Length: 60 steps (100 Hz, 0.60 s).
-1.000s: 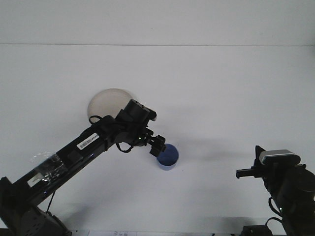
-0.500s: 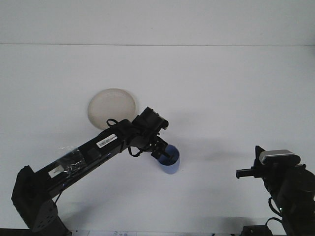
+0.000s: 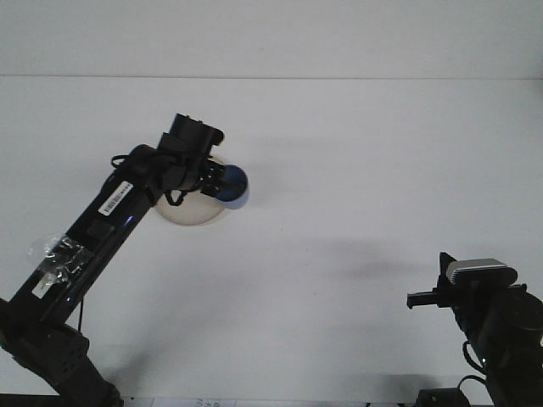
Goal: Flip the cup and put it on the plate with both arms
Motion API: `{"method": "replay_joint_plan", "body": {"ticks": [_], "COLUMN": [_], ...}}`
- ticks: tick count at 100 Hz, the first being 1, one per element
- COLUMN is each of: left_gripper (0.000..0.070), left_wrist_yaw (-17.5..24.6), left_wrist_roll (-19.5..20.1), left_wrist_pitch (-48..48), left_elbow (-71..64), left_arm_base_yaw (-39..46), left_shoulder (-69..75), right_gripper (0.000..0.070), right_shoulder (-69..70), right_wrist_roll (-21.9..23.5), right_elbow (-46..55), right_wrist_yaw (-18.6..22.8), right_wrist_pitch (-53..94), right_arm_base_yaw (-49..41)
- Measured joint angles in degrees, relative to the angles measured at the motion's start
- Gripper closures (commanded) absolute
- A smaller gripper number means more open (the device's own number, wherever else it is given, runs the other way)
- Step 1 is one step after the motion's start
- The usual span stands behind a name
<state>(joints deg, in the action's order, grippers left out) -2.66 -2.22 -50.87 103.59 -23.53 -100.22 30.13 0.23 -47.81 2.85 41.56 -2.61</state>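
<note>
While the white table (image 3: 356, 170) spreads wide under both arms, the left arm (image 3: 93, 229) stretches long and diagonal from the lower left corner up toward the upper middle, a white barcode label showing on its black casing. At its tip the left gripper (image 3: 222, 181) is closed on the blue cup (image 3: 234, 185), and the cup sits right at the end of the fingers, sticking out to their right side, tipped rather than upright. Whether it hangs clear of the surface or rests on something cannot be told from the front view. Just beneath and behind that gripper lies the pale round plate (image 3: 193, 214), mostly covered by the wrist, its lower rim peeking out below the pincer. The cup overlaps the plate's right edge as seen from here.

Over at the lower right, well apart from all that, the right arm (image 3: 501, 331) sits folded low, its wrist camera housing on top. The right gripper (image 3: 422, 298) points left with nothing near it; its fingers look drawn together, holding nothing.
</note>
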Motion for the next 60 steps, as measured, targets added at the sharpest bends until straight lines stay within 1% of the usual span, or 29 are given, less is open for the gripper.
{"method": "replay_joint_plan", "body": {"ticks": [11, 21, 51, 55, 60], "left_gripper": [0.0695, 0.0695, 0.068, 0.0662, 0.0601], "left_wrist_yaw": [-0.5, -0.5, -0.5, -0.5, -0.5], "left_wrist_roll": [0.0, 0.1, 0.3, 0.3, 0.2], "left_wrist_pitch": [-0.5, -0.2, 2.5, 2.5, 2.5], "left_elbow": [-0.1, -0.1, -0.1, -0.1, -0.1], "left_arm_base_yaw": [5.4, 8.4, 11.6, 11.7, 11.7], "left_shoulder": [-0.2, -1.0, -8.4, -9.2, -9.8], "right_gripper": [0.07, 0.07, 0.07, 0.07, 0.07], "right_shoulder": [0.0, 0.0, 0.0, 0.0, 0.0], "right_wrist_roll": [0.0, 0.0, 0.0, 0.0, 0.0], "right_elbow": [0.0, 0.0, 0.0, 0.0, 0.0], "right_wrist_yaw": [0.0, 0.0, 0.0, 0.0, 0.0], "right_wrist_pitch": [0.0, 0.0, 0.0, 0.0, 0.0], "right_arm_base_yaw": [0.0, 0.0, 0.0, 0.0, 0.0]}}
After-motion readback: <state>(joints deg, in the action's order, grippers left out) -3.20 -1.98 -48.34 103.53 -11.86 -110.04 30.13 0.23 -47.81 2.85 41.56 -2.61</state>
